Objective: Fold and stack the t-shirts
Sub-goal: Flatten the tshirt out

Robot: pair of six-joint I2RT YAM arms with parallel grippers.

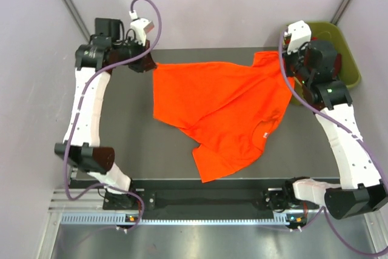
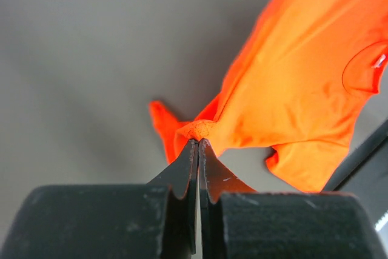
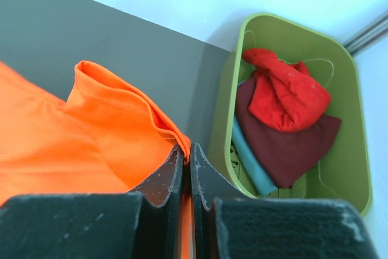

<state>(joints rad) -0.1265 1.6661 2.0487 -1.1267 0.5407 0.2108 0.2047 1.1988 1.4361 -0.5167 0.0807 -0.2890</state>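
At the far edge of the bench (image 1: 121, 131), the left gripper (image 2: 198, 142) clenches one corner of the orange shirt (image 1: 221, 110), the right gripper (image 3: 187, 150) the opposite corner. The cloth spans left to right between them, trailing nearward. A red shirt (image 3: 282, 92) and a maroon shirt (image 3: 300, 150) sit in the tub (image 3: 359, 150).

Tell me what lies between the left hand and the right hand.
The orange t-shirt fills the stretch: the left hand and right hand each pinch an edge of it. The top view shows this best.
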